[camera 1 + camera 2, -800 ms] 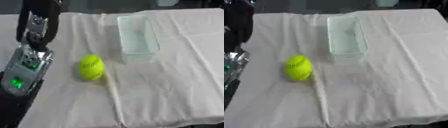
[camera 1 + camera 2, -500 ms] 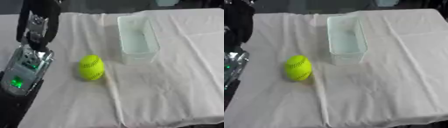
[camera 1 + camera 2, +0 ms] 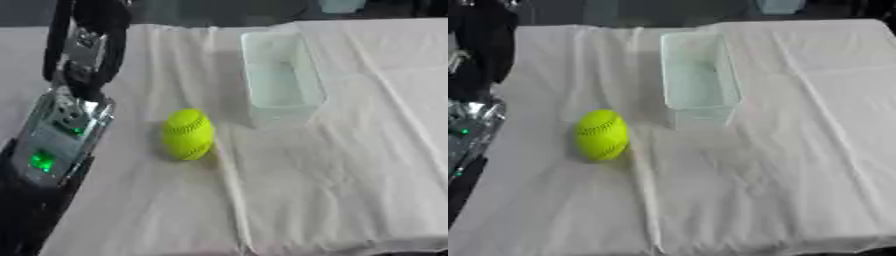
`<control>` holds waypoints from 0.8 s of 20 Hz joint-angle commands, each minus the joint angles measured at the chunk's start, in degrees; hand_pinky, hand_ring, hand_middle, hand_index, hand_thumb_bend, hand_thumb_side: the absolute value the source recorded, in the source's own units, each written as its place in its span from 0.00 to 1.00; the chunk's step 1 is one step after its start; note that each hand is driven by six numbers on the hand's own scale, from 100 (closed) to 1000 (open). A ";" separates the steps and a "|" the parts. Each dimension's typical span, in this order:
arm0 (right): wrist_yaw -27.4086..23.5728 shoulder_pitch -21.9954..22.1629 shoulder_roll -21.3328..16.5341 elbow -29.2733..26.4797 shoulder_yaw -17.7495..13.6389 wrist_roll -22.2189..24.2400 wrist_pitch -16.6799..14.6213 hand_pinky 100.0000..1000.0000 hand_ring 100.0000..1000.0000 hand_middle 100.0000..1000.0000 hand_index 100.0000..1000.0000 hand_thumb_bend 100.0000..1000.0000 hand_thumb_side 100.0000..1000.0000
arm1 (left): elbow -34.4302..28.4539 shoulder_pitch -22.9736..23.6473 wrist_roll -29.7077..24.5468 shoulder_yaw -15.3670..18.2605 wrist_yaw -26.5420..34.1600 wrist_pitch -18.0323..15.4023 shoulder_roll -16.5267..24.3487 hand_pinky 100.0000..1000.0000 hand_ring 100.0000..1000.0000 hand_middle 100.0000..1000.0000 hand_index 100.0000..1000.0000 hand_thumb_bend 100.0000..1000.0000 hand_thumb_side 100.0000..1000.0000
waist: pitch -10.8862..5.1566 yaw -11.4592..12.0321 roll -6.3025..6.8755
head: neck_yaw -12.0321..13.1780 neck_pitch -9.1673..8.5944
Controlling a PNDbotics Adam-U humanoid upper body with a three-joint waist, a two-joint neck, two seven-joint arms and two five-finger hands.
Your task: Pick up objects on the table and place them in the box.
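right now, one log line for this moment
ball: on cloth, left of box | box: empty | left arm: beside ball, not touching | right hand: unseen

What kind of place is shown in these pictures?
Probably a robot test bench: a table under a wrinkled white cloth, holding only a yellow-green stitched ball and a clear plastic box, with a black-and-silver robot arm alongside.

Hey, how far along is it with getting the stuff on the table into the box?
Nothing looks done yet: the clear box appears empty. Nothing is in hand either; the left arm shows at the left edge, but the right hand can't be made out. Left to do: the yellow-green ball lies on the white cloth, beside the box, to be picked up and placed inside.
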 commanded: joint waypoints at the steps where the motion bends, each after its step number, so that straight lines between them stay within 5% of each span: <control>1: -0.29 -0.60 -1.65 -0.73 -0.55 -0.17 -0.08 0.57 0.67 0.73 0.90 0.00 1.00 | -0.99 -0.78 0.04 0.38 -0.47 -0.12 1.68 0.63 0.62 0.90 0.92 0.27 1.00 | -0.98 -0.14 0.01 | 1.53 -0.75; 6: -0.32 -0.57 -1.72 -0.62 -0.59 -0.19 -0.04 0.56 0.67 0.73 0.90 0.00 1.00 | -0.99 -1.19 -0.37 0.68 -1.15 -0.22 3.25 0.64 0.61 0.91 0.92 0.29 1.00 | -1.16 -0.25 0.20 | 2.08 -0.87; 8: -0.32 -0.55 -1.78 -0.54 -0.52 -0.13 -0.03 0.56 0.67 0.73 0.90 0.00 1.00 | -0.99 -1.04 -1.75 0.43 -2.34 0.75 4.99 0.61 0.58 0.93 0.92 0.39 0.98 | -1.16 -0.40 0.40 | 2.07 -0.76; 16: -0.46 -0.63 -2.13 0.06 -0.23 0.15 -0.02 0.56 0.67 0.73 0.90 0.00 1.00 | -0.99 -1.13 -16.60 -1.65 -17.26 3.08 18.76 0.68 0.58 0.99 0.92 0.56 0.99 | -1.36 -1.37 1.55 | 1.92 -0.71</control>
